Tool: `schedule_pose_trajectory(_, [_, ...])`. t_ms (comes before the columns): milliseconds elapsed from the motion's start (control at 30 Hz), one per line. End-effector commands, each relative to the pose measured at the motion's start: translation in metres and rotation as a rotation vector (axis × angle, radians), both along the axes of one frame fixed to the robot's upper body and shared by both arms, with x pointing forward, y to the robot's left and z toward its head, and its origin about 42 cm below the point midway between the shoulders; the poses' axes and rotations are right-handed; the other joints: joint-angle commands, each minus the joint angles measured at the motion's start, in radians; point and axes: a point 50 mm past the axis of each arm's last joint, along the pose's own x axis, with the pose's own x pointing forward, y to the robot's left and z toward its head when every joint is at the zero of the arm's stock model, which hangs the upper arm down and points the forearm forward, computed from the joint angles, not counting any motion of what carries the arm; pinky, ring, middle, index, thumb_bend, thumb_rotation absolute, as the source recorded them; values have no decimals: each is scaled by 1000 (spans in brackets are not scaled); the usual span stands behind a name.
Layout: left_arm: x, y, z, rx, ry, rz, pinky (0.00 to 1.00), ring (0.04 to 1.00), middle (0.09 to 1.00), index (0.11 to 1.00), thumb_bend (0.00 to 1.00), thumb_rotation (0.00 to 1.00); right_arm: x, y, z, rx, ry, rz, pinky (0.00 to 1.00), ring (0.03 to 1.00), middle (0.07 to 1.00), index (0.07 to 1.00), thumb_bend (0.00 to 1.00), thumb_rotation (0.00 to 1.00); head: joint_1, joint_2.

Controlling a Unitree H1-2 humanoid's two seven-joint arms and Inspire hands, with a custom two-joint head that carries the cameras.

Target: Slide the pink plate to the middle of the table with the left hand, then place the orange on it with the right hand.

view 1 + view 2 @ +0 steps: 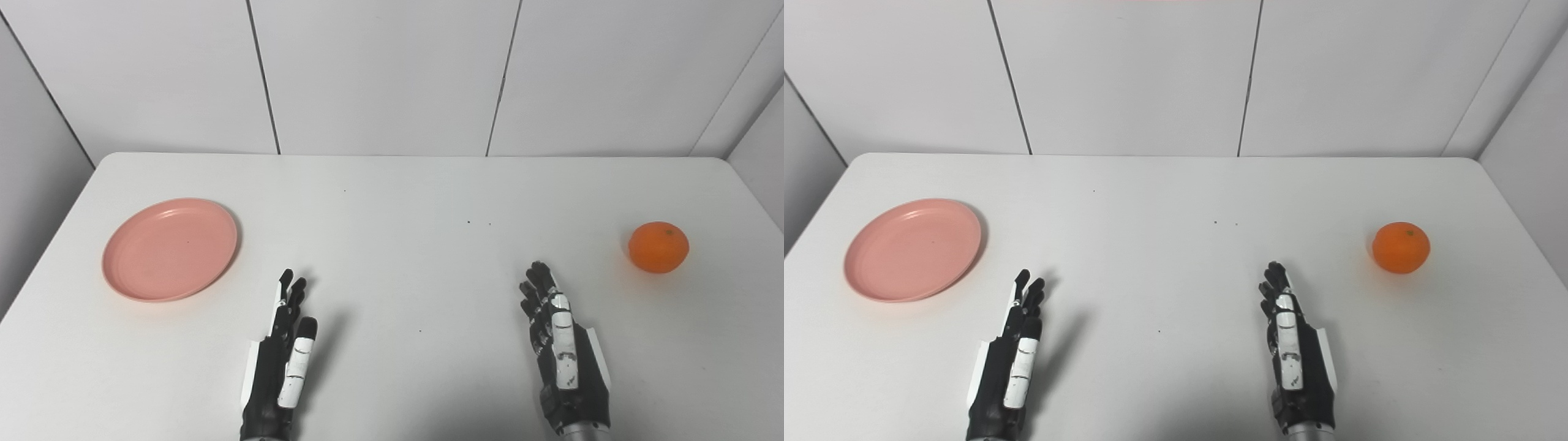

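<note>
The pink plate (169,248) lies flat on the left part of the white table, with nothing on it. An orange (658,247) sits on the table at the far right. My left hand (283,358) hovers near the front edge, right of the plate and short of it, fingers stretched forward and holding nothing. My right hand (560,346) is near the front edge too, left of the orange and apart from it, its fingers extended and empty.
The white table (392,202) reaches back to a white panelled wall. A few tiny dark specks (479,223) dot the middle of the table. Its side edges run close to the plate and the orange.
</note>
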Motion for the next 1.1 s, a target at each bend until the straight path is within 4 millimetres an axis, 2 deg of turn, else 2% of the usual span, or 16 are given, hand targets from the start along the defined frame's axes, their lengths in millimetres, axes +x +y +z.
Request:
schedule_pose_trajectory(0, [-70,15,-41,54,174,47,984,966,956,986,782,1000,-35,-23,-10,-44,-15,-5,1000,964,959,938,794,991,12,-12])
schedule_pose_trajectory(267, [-69,10,-47,51,168,44,960,960,950,977,809,1000,-35,-30,-18,-53,-16,-2,1000,964,962,940,785,1000,47,-49])
schedule_pose_trajectory(567, [-67,5,-53,52,152,42,930,949,942,968,785,1000,-35,-36,-25,-44,-26,4,1000,973,973,953,787,1000,93,-86])
schedule_pose_trajectory(1067, [-65,2,-62,52,143,37,931,945,928,953,752,1000,-35,-39,-33,-50,-19,-4,1000,985,984,967,793,1000,122,-153])
